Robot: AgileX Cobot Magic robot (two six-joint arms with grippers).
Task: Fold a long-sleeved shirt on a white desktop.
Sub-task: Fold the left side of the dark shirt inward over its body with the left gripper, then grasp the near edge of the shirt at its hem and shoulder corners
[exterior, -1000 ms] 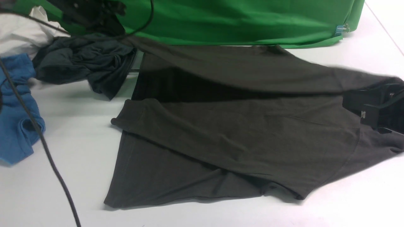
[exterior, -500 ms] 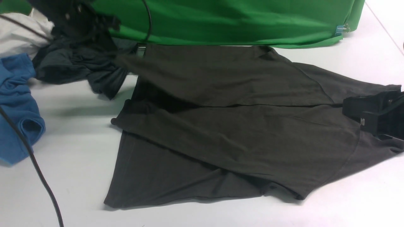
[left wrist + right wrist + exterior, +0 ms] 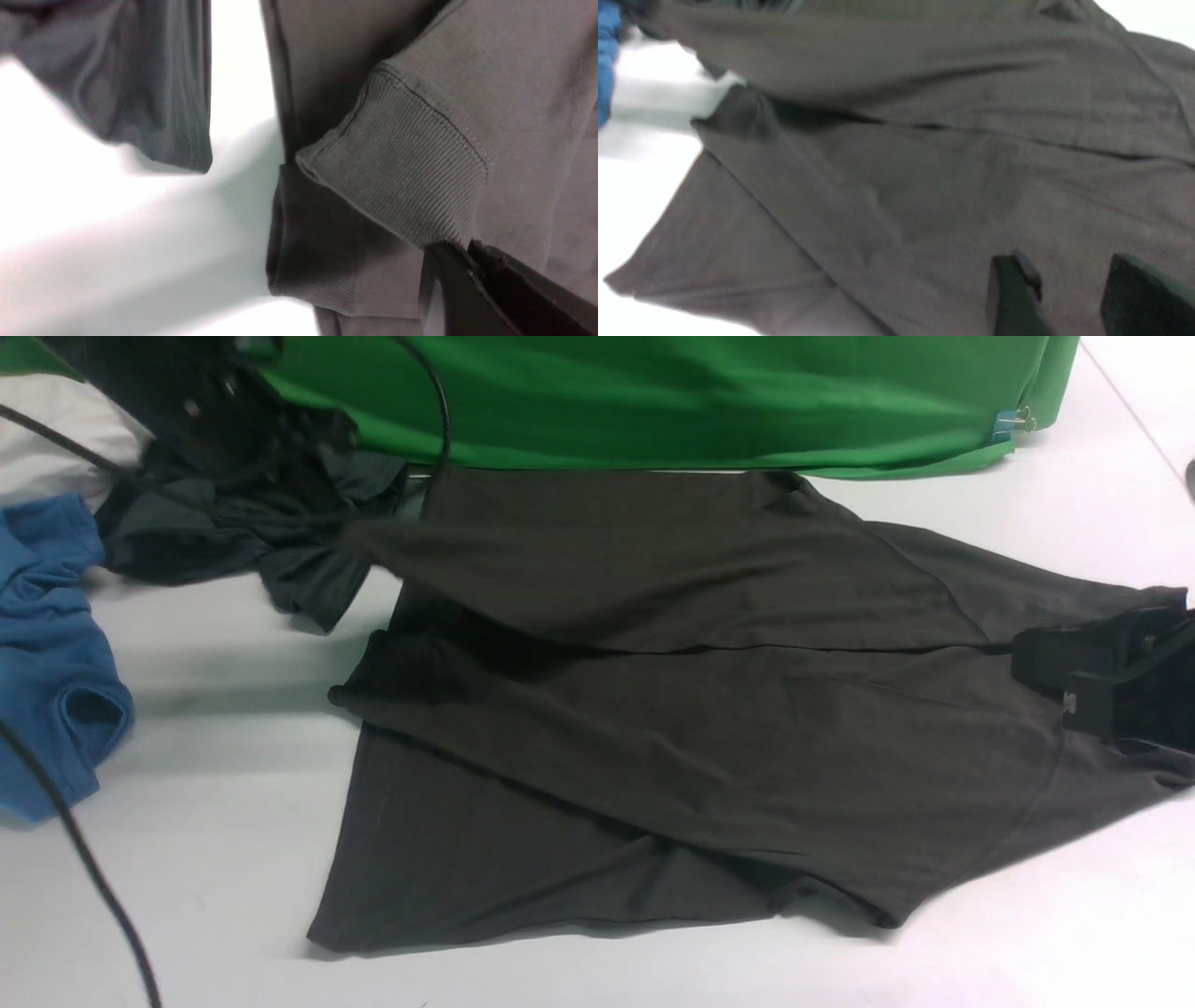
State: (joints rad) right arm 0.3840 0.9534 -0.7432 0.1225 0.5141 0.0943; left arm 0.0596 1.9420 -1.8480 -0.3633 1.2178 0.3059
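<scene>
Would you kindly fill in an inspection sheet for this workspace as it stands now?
Surface: white desktop, smooth and matte.
Job's things: long-sleeved shirt spread out, one sleeve laid across its body.
Clutter: charcoal garment, blue shirt and white cloth bunched at the far left.
Grippers: left pincer shut on the shirt's other cuff; right pincer open above the shirt.
Cables: black cable crossing the near-left desktop.
Surroundings: green cloth backdrop behind, blue clip at its corner.
</scene>
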